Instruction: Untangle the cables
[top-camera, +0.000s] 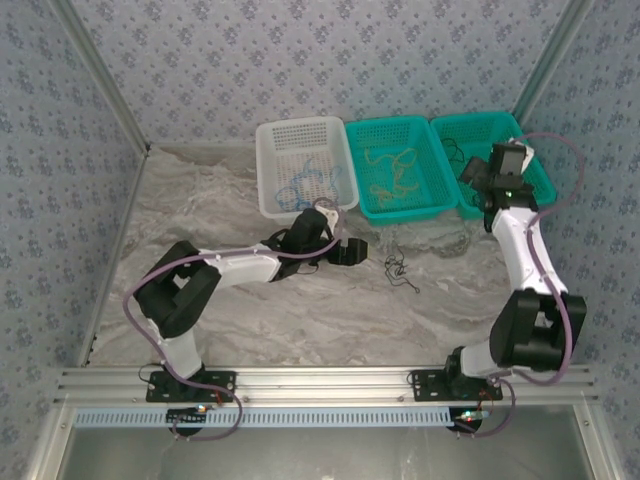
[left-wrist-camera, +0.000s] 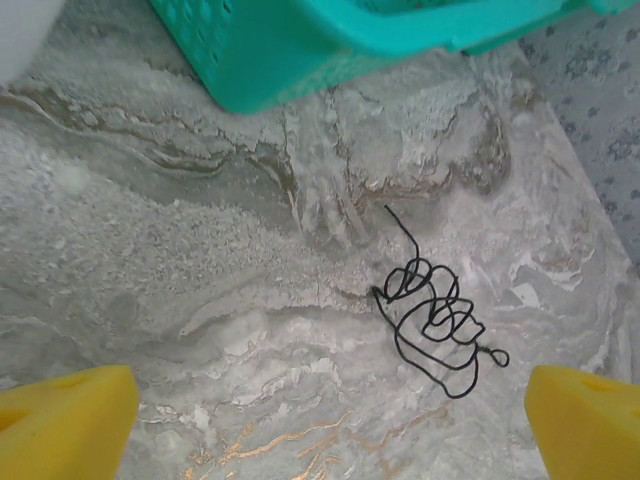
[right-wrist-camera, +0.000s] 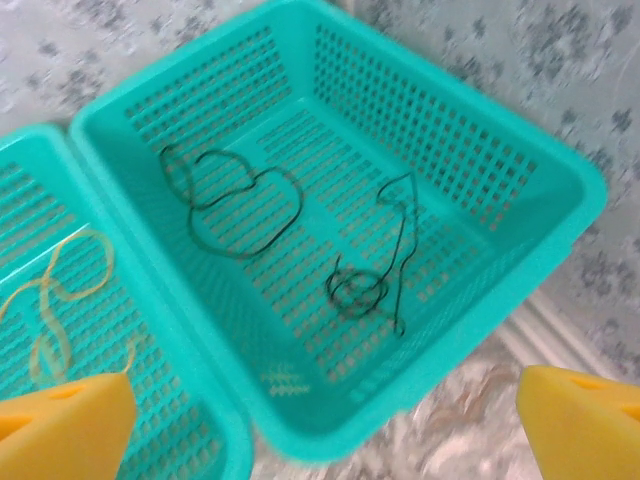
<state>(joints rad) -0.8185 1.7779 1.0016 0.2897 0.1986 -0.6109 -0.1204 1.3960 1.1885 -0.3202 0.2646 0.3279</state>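
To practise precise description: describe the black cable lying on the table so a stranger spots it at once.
On the marble table, three baskets line the far edge. Just in front of the middle teal basket lies a small black cable, loosely coiled. Unlike the other cables, it sits on the tabletop, not in a basket.

Three baskets, three black cables

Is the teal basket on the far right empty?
No, a looped black cable and a second black cable lie inside that basket.
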